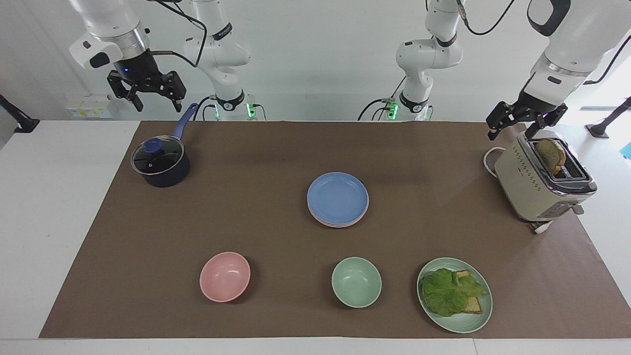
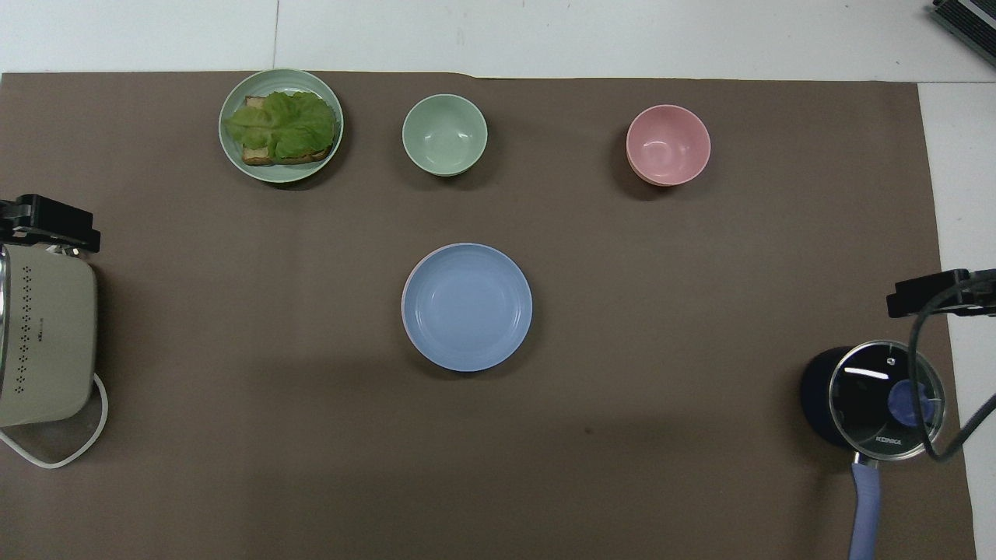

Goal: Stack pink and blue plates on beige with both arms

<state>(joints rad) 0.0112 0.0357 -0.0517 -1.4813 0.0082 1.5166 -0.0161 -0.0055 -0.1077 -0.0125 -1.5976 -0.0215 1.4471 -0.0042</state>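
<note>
The blue plate (image 1: 337,197) (image 2: 467,306) lies on top of a stack at the middle of the brown mat. A thin rim of the pink plate (image 2: 403,295) shows under it. The beige plate is hidden under the stack. My right gripper (image 1: 157,106) hangs open and empty in the air over the table edge beside the saucepan, apart from the stack. My left gripper (image 1: 510,134) is open and empty, raised just over the toaster's end. In the overhead view only the tips of the left gripper (image 2: 48,223) and the right gripper (image 2: 938,292) show at the sides.
A lidded dark saucepan (image 1: 161,165) stands at the right arm's end, and a toaster (image 1: 542,180) with a bread slice (image 1: 551,154) at the left arm's end. Farthest from the robots sit a pink bowl (image 1: 225,276), a green bowl (image 1: 356,281) and a green plate (image 1: 463,326) with lettuce on toast.
</note>
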